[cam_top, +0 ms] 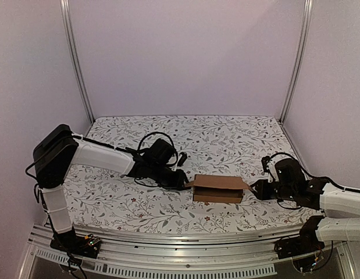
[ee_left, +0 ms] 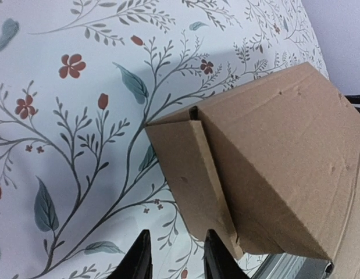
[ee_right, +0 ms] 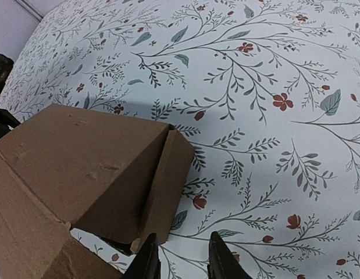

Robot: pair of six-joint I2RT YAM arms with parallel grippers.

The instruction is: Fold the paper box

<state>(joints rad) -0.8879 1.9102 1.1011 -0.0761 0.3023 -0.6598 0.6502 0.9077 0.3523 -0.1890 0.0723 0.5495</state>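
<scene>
1. The paper box (cam_top: 217, 190) lay near-centre on the table (cam_top: 226, 133), its long axis running left-right.
2. I saw the left gripper (cam_top: 181, 180) and the right gripper (cam_top: 256, 189) flanking its ends, equally close.
3. Both were slightly parted, holding nothing.

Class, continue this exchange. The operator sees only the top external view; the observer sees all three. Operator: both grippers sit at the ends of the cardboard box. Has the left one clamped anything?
Observer: No. In its wrist view the left gripper is open, with only tablecloth in the gap; the paper box has its end flap just beside one finger.
Operator: And the right gripper?
Observer: Open too. Its wrist view shows the other end flap beside the fingers, not between them.
</scene>
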